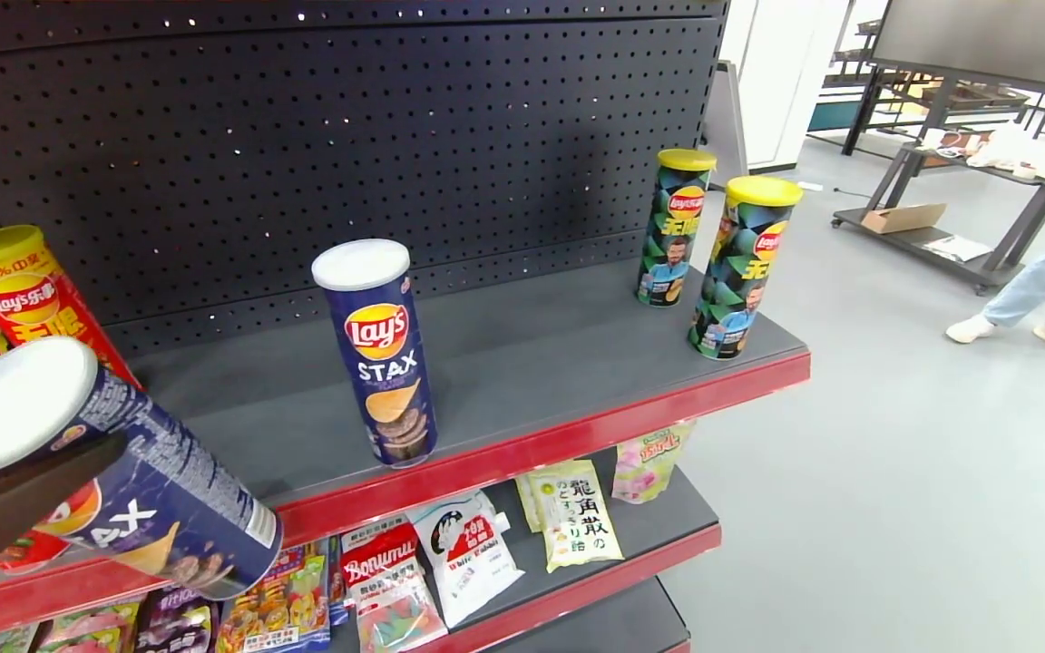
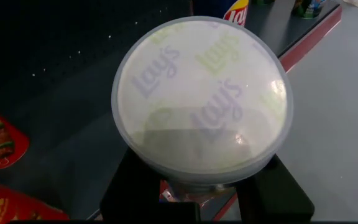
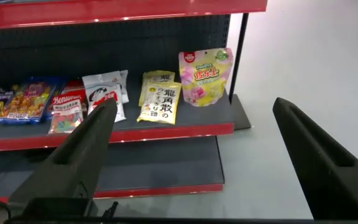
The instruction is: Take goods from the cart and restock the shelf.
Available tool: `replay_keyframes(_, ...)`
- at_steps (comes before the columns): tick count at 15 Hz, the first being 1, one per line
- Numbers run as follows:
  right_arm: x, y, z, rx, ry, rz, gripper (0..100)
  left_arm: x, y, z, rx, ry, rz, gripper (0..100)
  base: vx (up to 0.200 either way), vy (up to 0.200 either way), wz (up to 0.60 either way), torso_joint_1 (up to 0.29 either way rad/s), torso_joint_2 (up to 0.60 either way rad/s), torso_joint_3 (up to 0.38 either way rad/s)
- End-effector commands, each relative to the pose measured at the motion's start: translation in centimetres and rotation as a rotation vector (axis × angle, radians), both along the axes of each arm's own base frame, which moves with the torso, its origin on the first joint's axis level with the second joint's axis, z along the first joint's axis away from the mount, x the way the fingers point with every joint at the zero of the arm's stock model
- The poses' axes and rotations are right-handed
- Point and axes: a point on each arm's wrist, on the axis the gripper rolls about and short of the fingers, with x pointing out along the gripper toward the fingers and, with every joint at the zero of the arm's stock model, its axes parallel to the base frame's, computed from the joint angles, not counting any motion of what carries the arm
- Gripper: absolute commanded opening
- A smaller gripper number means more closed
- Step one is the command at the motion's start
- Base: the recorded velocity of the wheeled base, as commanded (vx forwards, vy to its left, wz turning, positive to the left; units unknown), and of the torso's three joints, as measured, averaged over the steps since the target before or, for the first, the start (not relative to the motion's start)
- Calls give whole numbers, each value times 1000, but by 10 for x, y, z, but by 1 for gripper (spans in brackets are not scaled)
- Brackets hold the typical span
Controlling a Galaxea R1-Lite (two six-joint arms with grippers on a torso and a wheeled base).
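At 8 o'clock: left gripper [image 2: 201, 193], pinching tilted blue can [image 1: 151, 499] at front edge of shelf [image 1: 532, 363] (not yet set down). Centre: second blue can [image 1: 377, 354], upright, stocked. At 2 o'clock: green cans [image 1: 675, 227], stocked. Also: right gripper [image 3: 194, 155], spread, empty. Likely mid-task.

Two blue cans [image 1: 379, 363] show, one at the centre and one at lower left. Two green cans [image 1: 740, 263] with yellow lids stand at upper right, and one red can [image 1: 24, 290] with a yellow lid at far left. Along the bottom lie at least six overlapping bags [image 1: 463, 553]; the exact count is unclear.
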Motion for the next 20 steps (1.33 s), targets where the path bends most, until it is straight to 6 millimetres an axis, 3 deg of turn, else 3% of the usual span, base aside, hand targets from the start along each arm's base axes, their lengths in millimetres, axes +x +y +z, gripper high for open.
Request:
replay_keyframes(1, 0, 0, 0, 0, 5, 1, 100, 20, -4, -4, -4, 53, -1, 0, 0, 0, 0, 0, 0, 0)
replay_keyframes(6, 0, 0, 0, -1, 4, 0, 100, 33, -8, -6, -10, 92, -26, 0, 0, 0, 0, 0, 0, 0)
replay_keyframes(12, 0, 0, 0, -1, 4, 0, 100, 53, -10, 20, -20, 44, -11, 0, 0, 0, 0, 0, 0, 0)
replay_keyframes(20, 0, 0, 0, 0, 5, -1, 100, 97, -9, 21, 24, 95, 36, 0, 0, 0, 0, 0, 0, 0)
